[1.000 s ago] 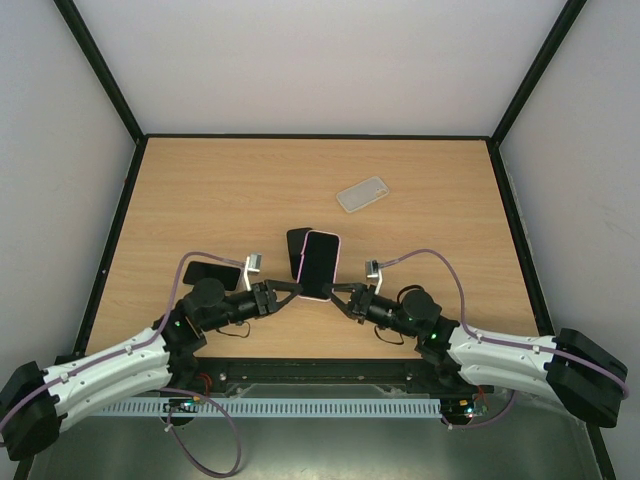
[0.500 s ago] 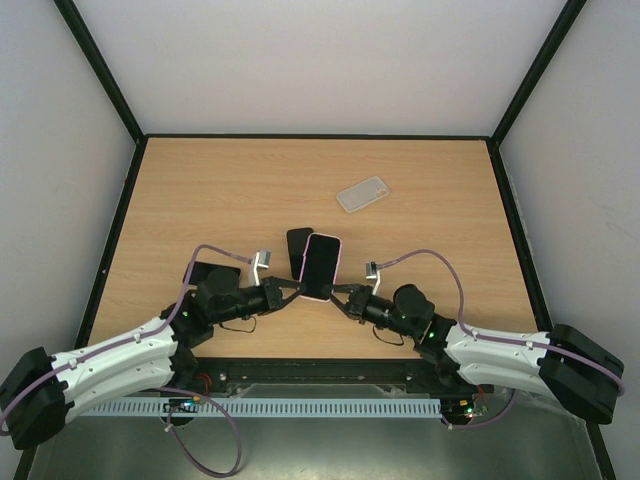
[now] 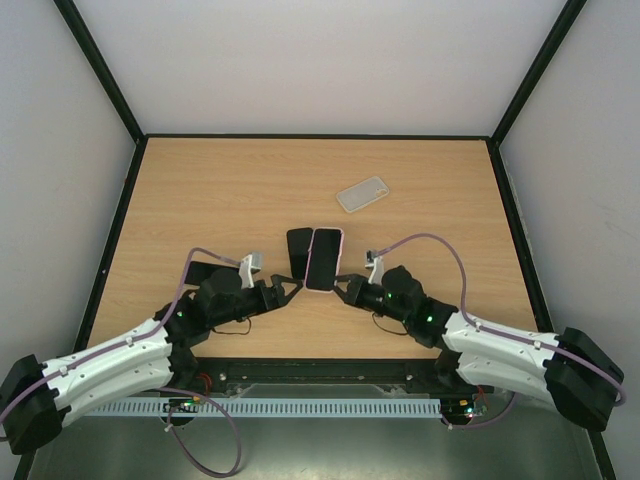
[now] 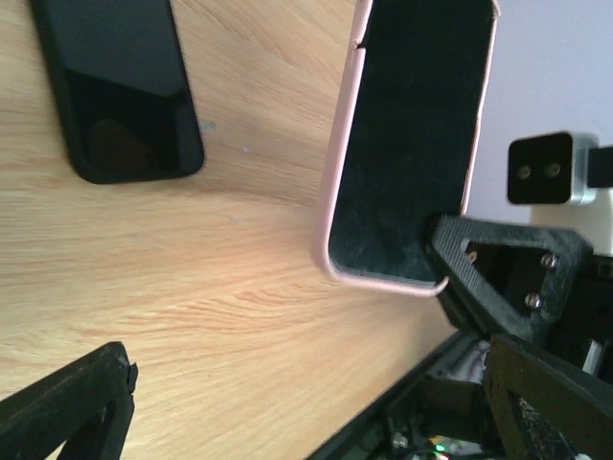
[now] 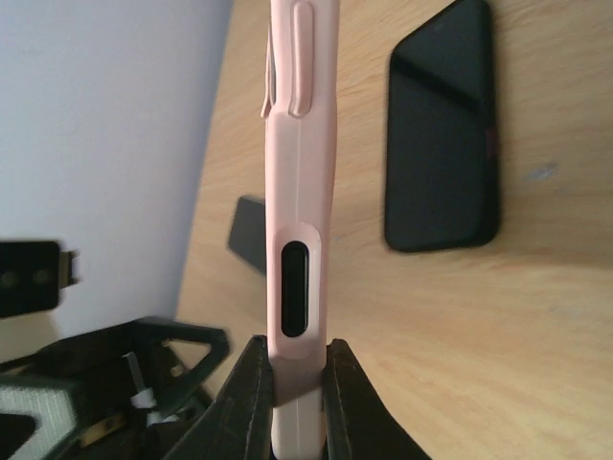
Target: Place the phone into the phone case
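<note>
Two robot arms meet near the middle of a wooden surface [image 3: 220,190]. At the far left, a flat black rectangular object [image 3: 205,271] lies partly under the left arm; we cannot tell what it is. The left gripper [image 3: 289,291] has its jaws wide open, with nothing between them. Just beyond it, another black phone [image 3: 299,252] lies flat on the surface, glossy face up, close beside the pink phone case [image 3: 323,259]. The case has a phone in it, and its dark screen faces the left arm. The right gripper [image 3: 340,287] has its jaws closed on the case's near end. We cannot tell whether the far end touches the surface. Farther back and to the right, a clear phone case [image 3: 362,194] lies well apart.
</note>
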